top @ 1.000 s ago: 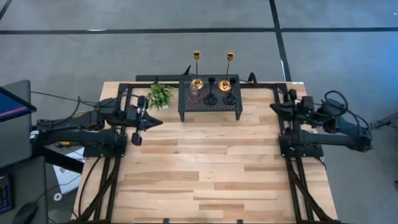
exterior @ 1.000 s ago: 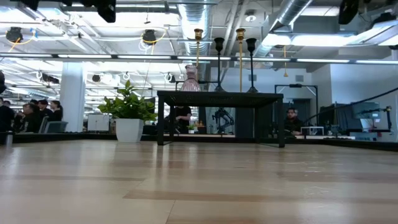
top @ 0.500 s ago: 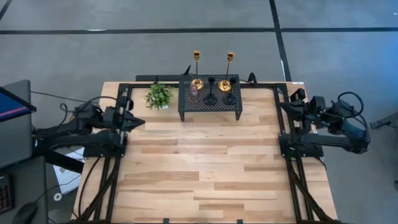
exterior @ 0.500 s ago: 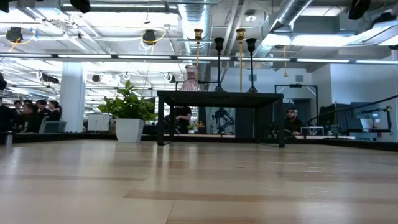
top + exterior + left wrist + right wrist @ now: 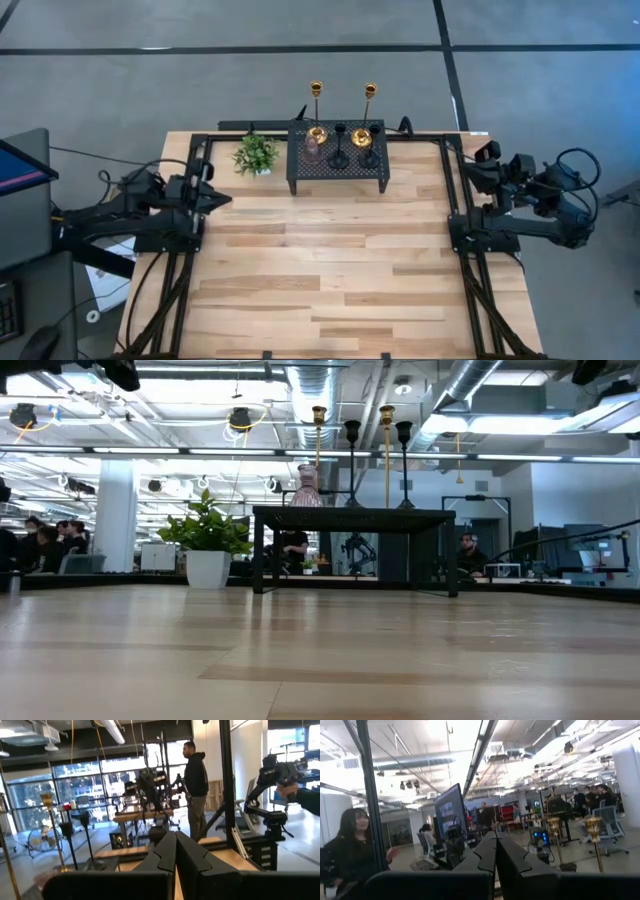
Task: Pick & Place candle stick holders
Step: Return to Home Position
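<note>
five candle stick holders [image 5: 316, 133] are all up on the black mesh stand [image 5: 337, 172] at the far edge of the desk [image 5: 320, 270]: two gold ones [image 5: 361, 137] at the back, two black ones [image 5: 339, 158] and the pink one [image 5: 312, 152] in front, upright as far as we can see; left hand [image 5: 222, 199] hangs over the left side of the desk, well apart from the stand, its fingers [image 5: 165, 855] pressed together on nothing; right hand [image 5: 472, 172] is over the right edge, fingers together too, empty; so we reckon all that's left is parking the arms; what could bite us from here: the gold ones are tall, thin and packed close with the rest, so a jolt through the desk when an arm parks could, we think, tip one into its neighbours; left hand is also near the small plant [image 5: 256, 154], so a sloppy swing might clip it; the right arm's cable loops [image 5: 575, 165] look like they could snag
</note>
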